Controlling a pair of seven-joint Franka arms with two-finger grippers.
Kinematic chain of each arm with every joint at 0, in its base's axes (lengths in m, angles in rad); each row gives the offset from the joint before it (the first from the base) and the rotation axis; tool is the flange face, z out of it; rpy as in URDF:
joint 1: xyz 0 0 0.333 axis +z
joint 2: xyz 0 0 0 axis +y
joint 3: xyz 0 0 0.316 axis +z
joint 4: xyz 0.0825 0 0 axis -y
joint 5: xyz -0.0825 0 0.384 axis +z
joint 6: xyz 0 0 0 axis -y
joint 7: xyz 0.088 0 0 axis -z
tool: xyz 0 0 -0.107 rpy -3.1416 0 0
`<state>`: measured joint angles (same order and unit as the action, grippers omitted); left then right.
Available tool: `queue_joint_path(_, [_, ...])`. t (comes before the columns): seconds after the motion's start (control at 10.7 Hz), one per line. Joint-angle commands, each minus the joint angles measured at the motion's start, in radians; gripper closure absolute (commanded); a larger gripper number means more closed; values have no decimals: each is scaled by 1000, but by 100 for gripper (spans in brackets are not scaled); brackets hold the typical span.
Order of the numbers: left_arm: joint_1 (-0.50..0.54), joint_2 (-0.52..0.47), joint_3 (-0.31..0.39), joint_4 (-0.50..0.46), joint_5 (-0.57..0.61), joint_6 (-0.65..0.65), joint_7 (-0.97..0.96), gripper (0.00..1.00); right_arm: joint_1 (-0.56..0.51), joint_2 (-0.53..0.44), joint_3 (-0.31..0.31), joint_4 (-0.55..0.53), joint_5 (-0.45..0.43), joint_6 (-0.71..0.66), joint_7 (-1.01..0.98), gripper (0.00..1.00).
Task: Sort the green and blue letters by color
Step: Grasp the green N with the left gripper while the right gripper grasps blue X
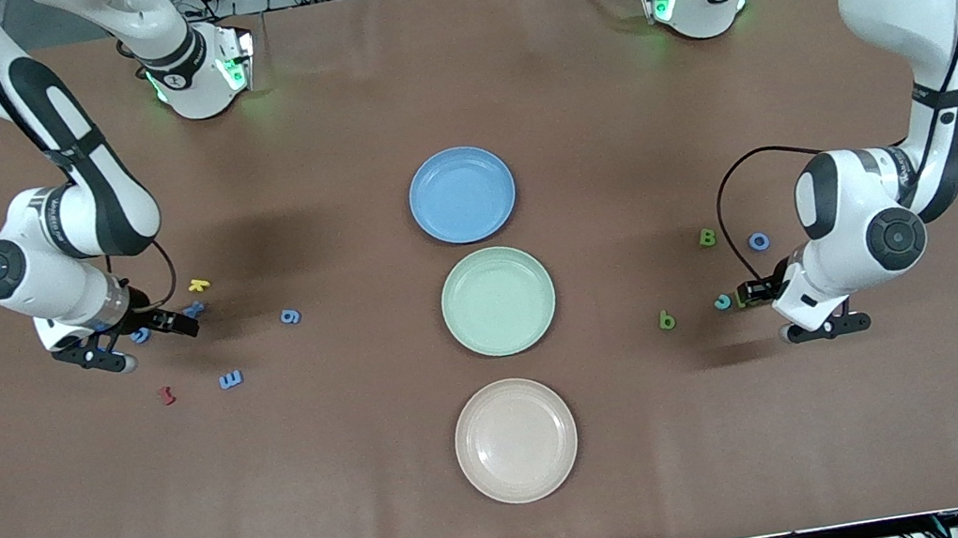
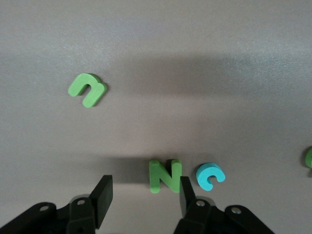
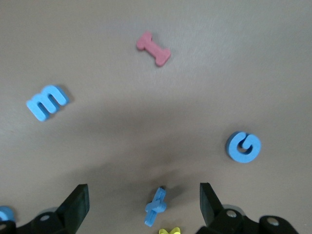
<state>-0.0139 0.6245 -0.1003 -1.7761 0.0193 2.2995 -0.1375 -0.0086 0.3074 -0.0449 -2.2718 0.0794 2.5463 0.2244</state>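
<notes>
My left gripper (image 2: 145, 187) (image 1: 765, 314) is a little above the table, open. A green N (image 2: 165, 175) stands between its fingers. Neither finger (image 2: 185, 192) touches the N. A cyan c (image 2: 210, 175) lies beside the N, and a green u (image 2: 87, 89) lies farther off. Green B (image 1: 707, 238), blue O (image 1: 758, 241) and a green letter (image 1: 666, 320) lie nearby. My right gripper (image 3: 144, 192) (image 1: 162, 345) is open, low by a blue X (image 3: 157, 206). Blue G (image 3: 243, 146) and blue E (image 3: 46, 102) lie around it.
Blue plate (image 1: 462, 195), green plate (image 1: 498, 300) and beige plate (image 1: 515, 439) stand in a row down the table's middle. A yellow letter (image 1: 199, 284) lies next to the X, a red letter (image 1: 166, 394) lies near the E, and another blue letter (image 1: 290, 316) lies toward the plates.
</notes>
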Motion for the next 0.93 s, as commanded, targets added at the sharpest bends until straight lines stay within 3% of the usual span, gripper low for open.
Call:
queue_joint_path(0.0, [-12, 9, 1, 15, 8, 6, -22, 36, -11, -4, 26, -47, 16, 32, 7, 0])
queue_joint_path(0.47, [-23, 26, 1, 15, 10, 40, -42, 37, -8, -7, 42, -132, 16, 95, 9, 0])
queue_joint_path(0.84, [-23, 26, 1, 9, 10, 40, -42, 39, -7, -7, 43, -140, 16, 95, 7, 19])
